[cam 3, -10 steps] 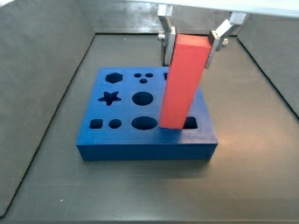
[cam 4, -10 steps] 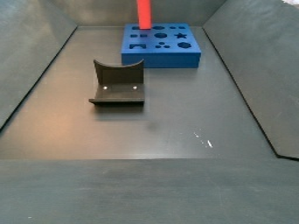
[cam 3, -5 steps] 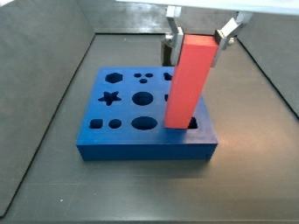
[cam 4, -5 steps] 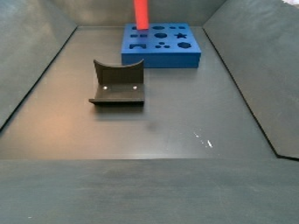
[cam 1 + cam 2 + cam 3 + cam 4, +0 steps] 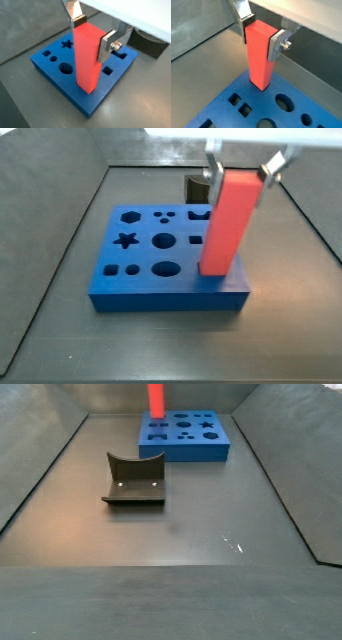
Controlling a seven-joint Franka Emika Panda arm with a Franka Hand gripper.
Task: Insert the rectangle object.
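Observation:
The rectangle object (image 5: 230,223), a long red-orange bar, stands on end at the front right part of the blue board (image 5: 160,296) and leans with its top to the right. My gripper (image 5: 243,168) is shut on the bar's top end. Both wrist views show the silver fingers (image 5: 107,44) (image 5: 276,44) against opposite sides of the bar (image 5: 87,55) (image 5: 261,55). Its lower end meets the board (image 5: 60,82) (image 5: 224,115) near an edge. I cannot tell whether it sits in a hole. In a side view the bar (image 5: 155,398) rises at the far end above the board (image 5: 187,452).
The board has several shaped holes, among them a star (image 5: 127,240) and round ones (image 5: 163,269). The dark fixture (image 5: 134,479) stands on the grey floor in front of the board and shows behind it in a side view (image 5: 198,186). Sloped grey walls enclose the floor.
My gripper has moved to the right with the bar's top, and the bar leans about as much as before. Its lower end has moved too, within the board's front right part.

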